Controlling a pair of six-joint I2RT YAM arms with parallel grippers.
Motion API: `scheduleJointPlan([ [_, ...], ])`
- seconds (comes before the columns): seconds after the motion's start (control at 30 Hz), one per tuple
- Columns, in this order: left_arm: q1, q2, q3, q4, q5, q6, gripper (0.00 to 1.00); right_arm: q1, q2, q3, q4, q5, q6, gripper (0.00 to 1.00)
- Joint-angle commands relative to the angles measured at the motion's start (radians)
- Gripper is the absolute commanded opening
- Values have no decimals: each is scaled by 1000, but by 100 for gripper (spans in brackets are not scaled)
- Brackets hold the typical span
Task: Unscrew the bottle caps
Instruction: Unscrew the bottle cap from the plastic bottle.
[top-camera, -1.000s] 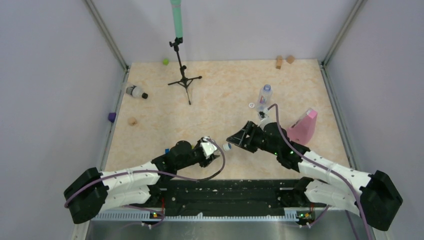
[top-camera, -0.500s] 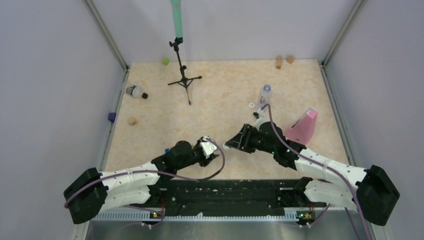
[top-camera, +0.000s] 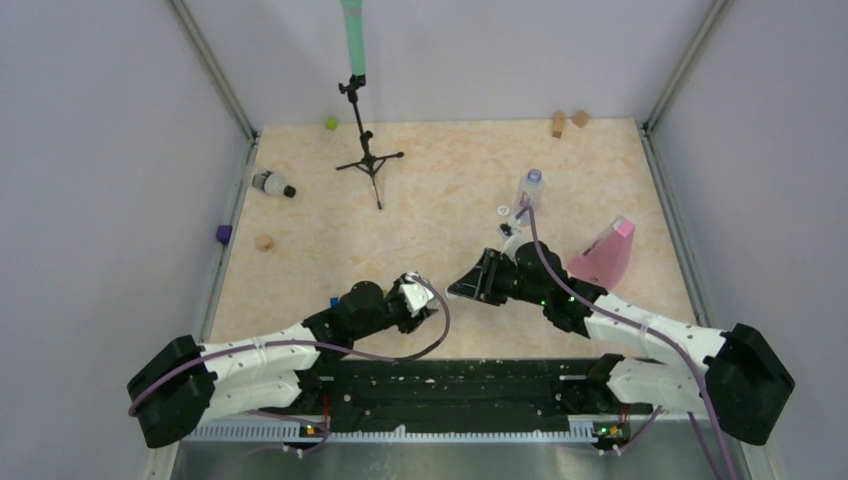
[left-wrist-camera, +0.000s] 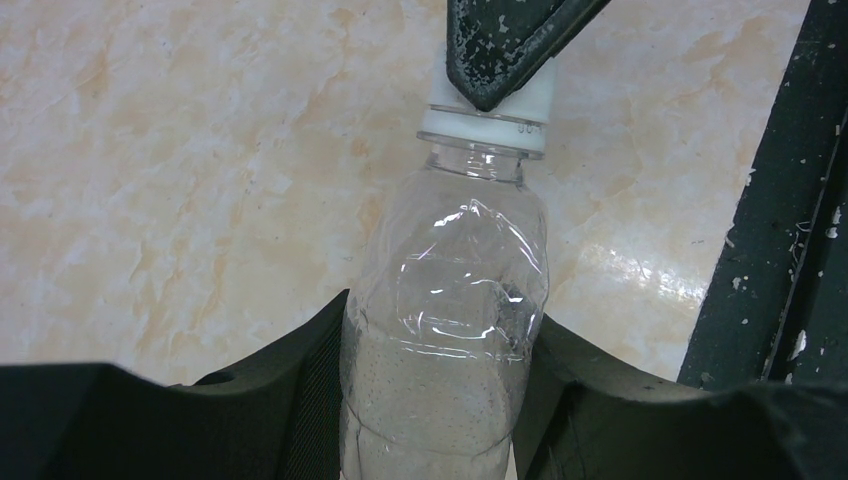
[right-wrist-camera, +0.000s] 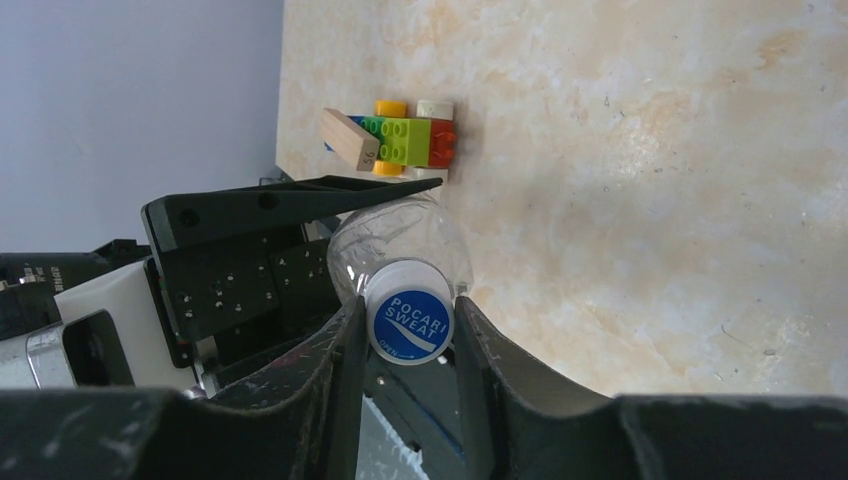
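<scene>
My left gripper (left-wrist-camera: 442, 325) is shut on a clear plastic bottle (left-wrist-camera: 445, 300), held low near the table's front edge with its neck pointing at the right arm. The bottle's white cap (left-wrist-camera: 488, 108), with a blue printed top (right-wrist-camera: 408, 318), sits between the fingers of my right gripper (right-wrist-camera: 408, 328), which is shut on it. In the top view the left gripper (top-camera: 428, 310) and the right gripper (top-camera: 461, 290) meet tip to tip, and the cap's white edge shows there. A second bottle (top-camera: 528, 190) with a blue cap stands further back. A third bottle (top-camera: 268, 183) with a black cap lies at the left edge.
A loose white cap (top-camera: 503, 211) lies beside the standing bottle. A pink wedge (top-camera: 606, 255) sits at the right. A black tripod stand (top-camera: 367, 155) is at the back. A toy brick cluster (right-wrist-camera: 400, 135) lies by the left arm. Small blocks (top-camera: 223, 234) lie near the edges.
My right gripper has moved left and closed over the cap of the held bottle, which showed bare before. The left arm has not moved.
</scene>
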Motion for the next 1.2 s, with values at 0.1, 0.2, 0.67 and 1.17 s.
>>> scheduleJointPlan([
  [0.1, -4, -14, 6, 90, 6, -5, 0, 14, 34, 37, 30, -11, -68, 29],
  [0.2, -4, -20, -5, 99, 1, -9, 0, 13, 28, 20, 14, 41, -116, 13],
  [0.67, -3, 59, 35, 196, 237, -85, 0, 15, -50, -28, 107, -195, -621, 0],
  [1.17, 3, 42, 55, 132, 314, -53, 0, 13, 1, -23, 156, -406, -1385, 0],
])
